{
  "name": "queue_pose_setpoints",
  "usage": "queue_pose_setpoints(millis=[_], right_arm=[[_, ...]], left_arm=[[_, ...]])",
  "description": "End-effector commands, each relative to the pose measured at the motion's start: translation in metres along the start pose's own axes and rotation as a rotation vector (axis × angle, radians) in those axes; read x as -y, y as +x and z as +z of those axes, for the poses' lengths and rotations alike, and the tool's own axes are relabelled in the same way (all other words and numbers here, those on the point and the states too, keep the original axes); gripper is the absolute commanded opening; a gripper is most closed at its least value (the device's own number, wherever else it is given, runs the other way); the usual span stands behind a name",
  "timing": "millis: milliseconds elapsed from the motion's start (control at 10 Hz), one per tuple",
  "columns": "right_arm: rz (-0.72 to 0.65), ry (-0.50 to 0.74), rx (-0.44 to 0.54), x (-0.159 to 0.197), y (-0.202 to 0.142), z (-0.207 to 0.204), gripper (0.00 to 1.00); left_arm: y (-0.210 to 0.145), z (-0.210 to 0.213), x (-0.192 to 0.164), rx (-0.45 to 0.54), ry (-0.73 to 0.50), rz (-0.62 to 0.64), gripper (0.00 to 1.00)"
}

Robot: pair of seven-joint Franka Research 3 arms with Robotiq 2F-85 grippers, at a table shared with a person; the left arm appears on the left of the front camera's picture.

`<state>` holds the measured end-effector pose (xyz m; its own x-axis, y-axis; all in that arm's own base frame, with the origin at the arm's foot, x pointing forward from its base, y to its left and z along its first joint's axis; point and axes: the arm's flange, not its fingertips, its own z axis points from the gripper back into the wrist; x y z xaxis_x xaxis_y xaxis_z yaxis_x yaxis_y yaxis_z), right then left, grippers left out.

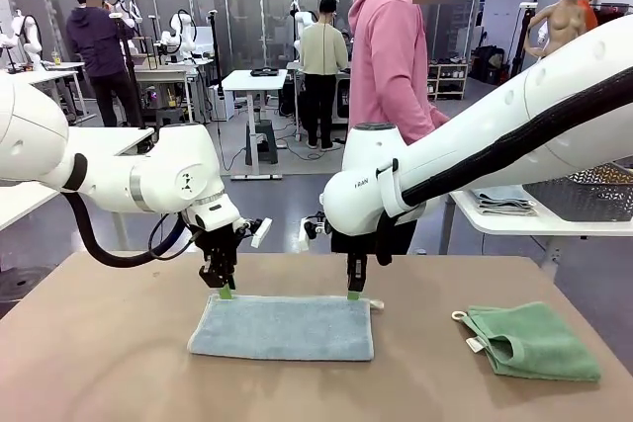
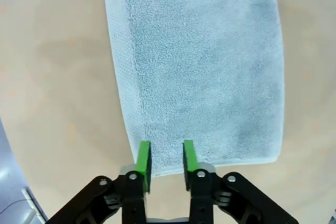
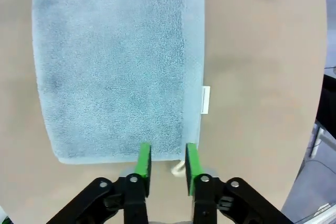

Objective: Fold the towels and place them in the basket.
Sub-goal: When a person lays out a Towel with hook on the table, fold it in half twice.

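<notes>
A pale grey-blue towel lies folded flat at the middle of the tan table. My left gripper points down at its far left corner, my right gripper at its far right corner. In the left wrist view the left gripper is open, with the towel edge showing between the green pads. The right gripper is open too, over the towel edge. A mint green towel lies folded at the right. The dark mesh basket stands on a white side table.
A person in a pink hoodie stands at the table's far side, behind my right arm. A small white label sticks out from the grey-blue towel's side. The white side table at the right also holds folded cloths.
</notes>
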<state>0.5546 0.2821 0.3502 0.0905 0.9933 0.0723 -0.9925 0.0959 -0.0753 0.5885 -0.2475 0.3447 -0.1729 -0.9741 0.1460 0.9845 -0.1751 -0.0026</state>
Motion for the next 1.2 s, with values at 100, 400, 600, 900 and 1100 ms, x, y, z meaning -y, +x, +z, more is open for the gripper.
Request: queue_pose_setpoints(millis=[100, 400, 600, 900, 1100], right_arm=[[-0.013, -0.053, -0.022, -0.005, -0.001, 0.009, 0.91], [-0.016, -0.061, -0.039, -0.017, -0.005, 0.015, 1.00], [0.005, -0.040, -0.016, -0.004, 0.000, 0.014, 1.00], [0.005, -0.040, -0.016, -0.004, 0.000, 0.014, 1.00], [0.005, -0.040, -0.016, -0.004, 0.000, 0.014, 1.00]], left_arm=[[-0.004, 0.008, 0.005, -0.016, 0.015, 0.014, 0.98], [-0.001, 0.013, 0.021, 0.013, 0.028, 0.023, 1.00], [-0.001, 0.012, 0.005, -0.001, 0.015, 0.007, 1.00], [-0.001, 0.012, 0.005, -0.001, 0.015, 0.007, 1.00], [-0.001, 0.012, 0.005, -0.001, 0.015, 0.007, 1.00]])
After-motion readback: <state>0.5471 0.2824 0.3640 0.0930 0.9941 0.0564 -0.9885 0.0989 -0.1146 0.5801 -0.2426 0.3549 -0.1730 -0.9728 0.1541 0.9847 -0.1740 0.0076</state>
